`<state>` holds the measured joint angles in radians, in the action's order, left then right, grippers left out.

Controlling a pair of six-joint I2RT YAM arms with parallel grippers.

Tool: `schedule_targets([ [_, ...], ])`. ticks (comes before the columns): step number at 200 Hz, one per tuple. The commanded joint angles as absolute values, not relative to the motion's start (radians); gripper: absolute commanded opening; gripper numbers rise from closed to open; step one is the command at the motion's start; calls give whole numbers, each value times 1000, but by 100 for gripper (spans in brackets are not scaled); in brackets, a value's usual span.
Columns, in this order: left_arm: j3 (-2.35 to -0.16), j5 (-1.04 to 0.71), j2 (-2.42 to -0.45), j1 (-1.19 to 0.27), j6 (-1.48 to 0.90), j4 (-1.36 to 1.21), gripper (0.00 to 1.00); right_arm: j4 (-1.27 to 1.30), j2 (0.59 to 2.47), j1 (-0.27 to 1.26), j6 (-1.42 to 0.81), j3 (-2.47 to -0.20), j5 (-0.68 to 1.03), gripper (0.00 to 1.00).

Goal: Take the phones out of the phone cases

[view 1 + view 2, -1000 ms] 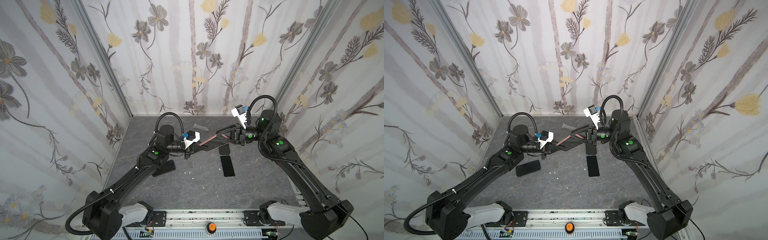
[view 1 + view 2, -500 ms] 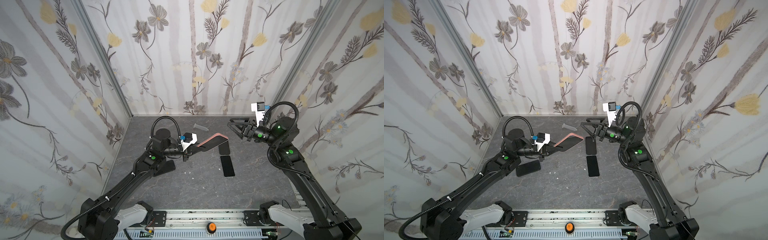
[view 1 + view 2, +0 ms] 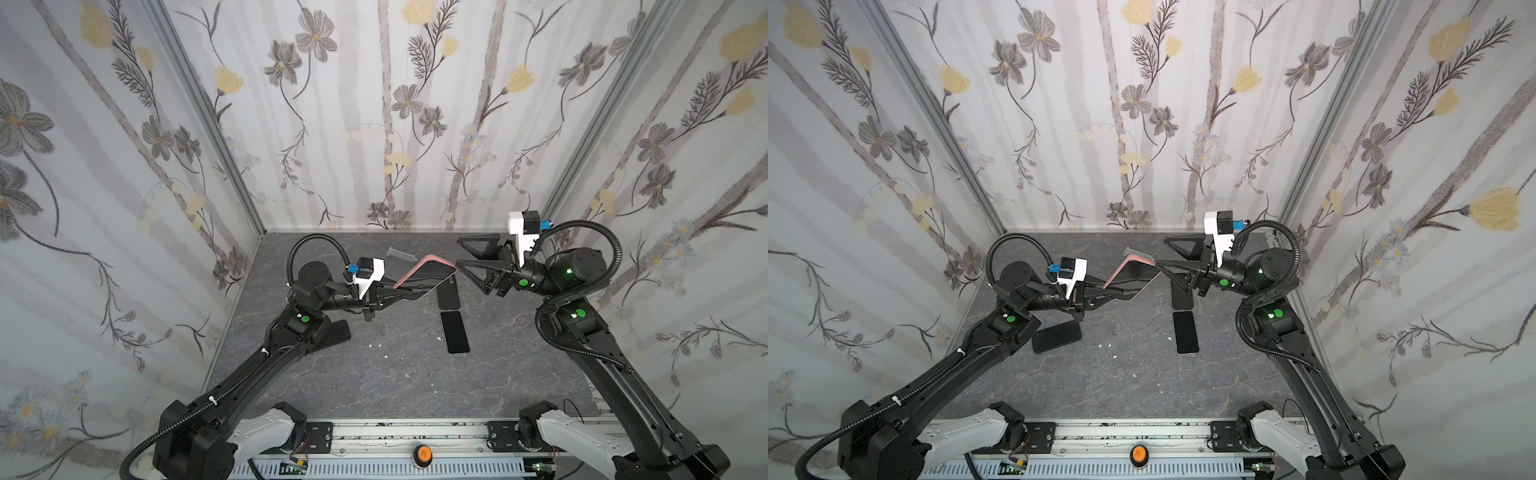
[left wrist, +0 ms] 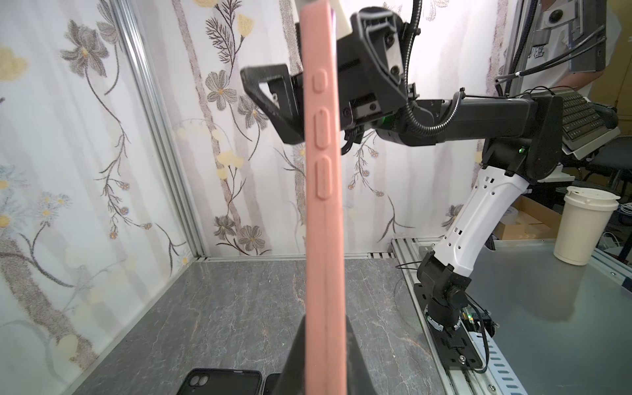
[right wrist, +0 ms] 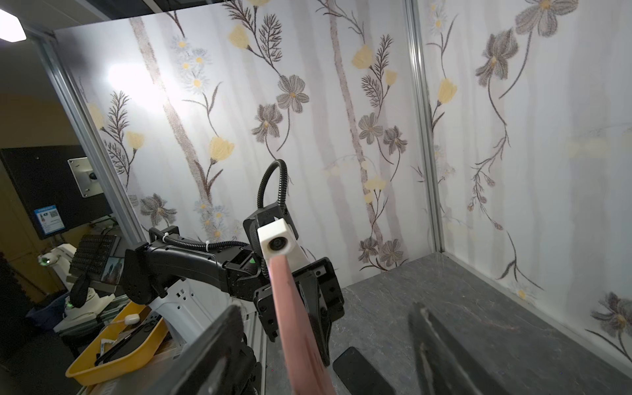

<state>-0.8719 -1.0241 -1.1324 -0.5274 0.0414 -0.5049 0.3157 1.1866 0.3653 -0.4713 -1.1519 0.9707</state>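
Two tools are meeting mid-air: with the left tool [image 3: 405,291] we are clamping the pink phone case [image 3: 409,272] by its near end, phone [image 3: 434,276] seemingly inside, long axis pointing at the right tool [image 3: 458,252], which is gaping wide just beyond.

A pink phone case [image 3: 409,272] hangs tilted in mid-air, one long edge raised. The dark phone [image 3: 433,277] sits inside it.
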Motion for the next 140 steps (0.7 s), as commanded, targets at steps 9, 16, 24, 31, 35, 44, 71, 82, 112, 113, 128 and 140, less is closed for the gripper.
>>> schedule_targets([
  [9,-864,-1052,-1144,-520,87,-526,0,-6,1235,377,-248,-1263,1058,76],
  [16,-876,-1055,-1148,-520,110,-486,0,-62,1249,377,-218,-1285,1070,75],
  [24,-900,-1052,-1157,-522,154,-407,0,-120,1260,380,-189,-1305,1074,75],
  [31,-931,-1043,-1165,-524,211,-321,0,-163,1265,382,-160,-1315,1071,74],
  [35,-948,-1027,-1169,-526,249,-272,0,-184,1266,382,-145,-1320,1067,74],
  [44,-979,-987,-1175,-534,316,-182,0,-224,1270,382,-112,-1327,1062,74],
  [71,-991,-981,-1169,-533,365,-149,0,-300,1280,382,-55,-1346,1060,74],
  [82,-1001,-982,-1173,-535,379,-135,0,-318,1282,381,-48,-1354,1061,74],
  [112,-1005,-985,-1178,-535,416,-116,0,-355,1307,401,-30,-1388,1060,74],
  [113,-1005,-986,-1178,-535,416,-115,0,-357,1309,402,-28,-1389,1060,74],
  [128,-1009,-988,-1182,-535,429,-109,0,-411,1336,412,1,-1419,1043,73],
  [140,-1015,-995,-1184,-535,433,-105,0,-445,1355,422,21,-1444,1036,72],
])
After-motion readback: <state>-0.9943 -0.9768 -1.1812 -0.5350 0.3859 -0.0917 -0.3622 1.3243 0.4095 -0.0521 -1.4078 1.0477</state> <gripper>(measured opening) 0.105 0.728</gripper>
